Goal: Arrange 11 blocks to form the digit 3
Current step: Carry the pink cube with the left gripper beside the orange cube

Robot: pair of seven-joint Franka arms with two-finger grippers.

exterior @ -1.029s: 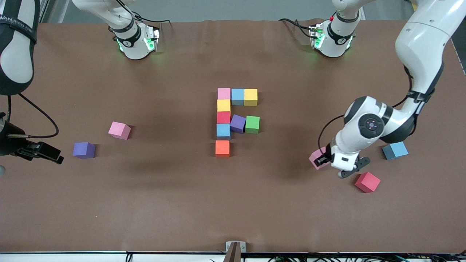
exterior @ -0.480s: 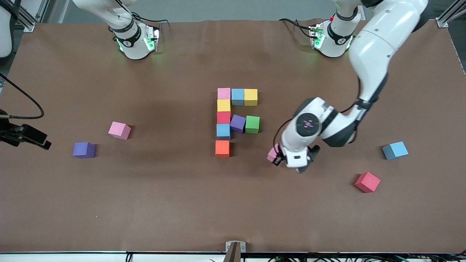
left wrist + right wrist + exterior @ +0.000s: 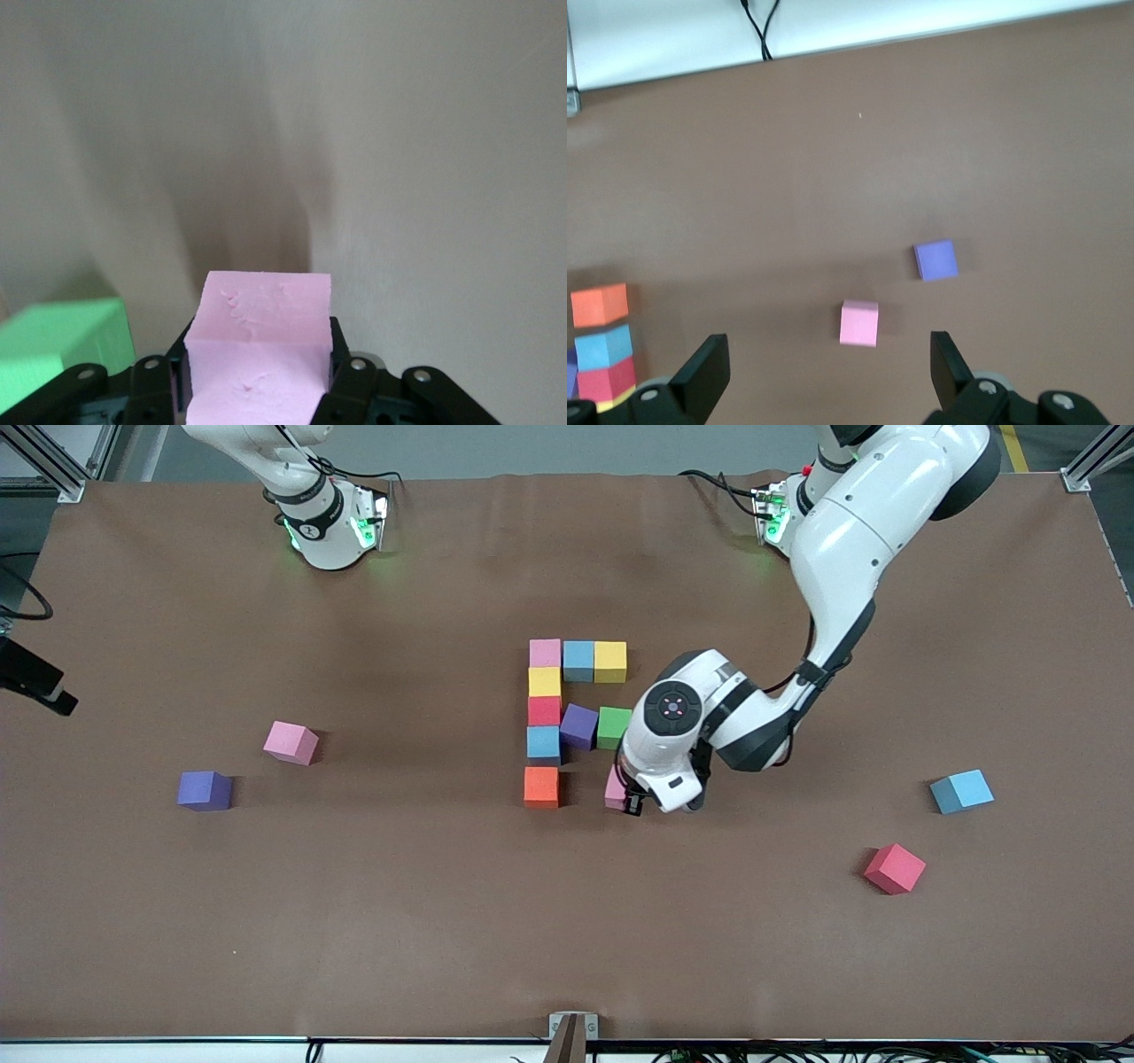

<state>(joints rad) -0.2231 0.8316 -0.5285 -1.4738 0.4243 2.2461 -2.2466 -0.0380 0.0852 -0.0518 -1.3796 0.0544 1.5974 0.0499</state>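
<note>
**While a tenth cube nears the figure: risks at placement**

Clamped between the closed fingers of the left gripper, a pink block hangs just above the table, close to the orange block and the green block. Nine blocks already form part of the digit. Should the descent drift, the carried block or a finger may knock the green or orange block out of line; a skewed release leaves a crooked row. The right gripper, jaws spread wide and empty, moves high at the table's left edge, away from the loose pink block and purple block.
</note>
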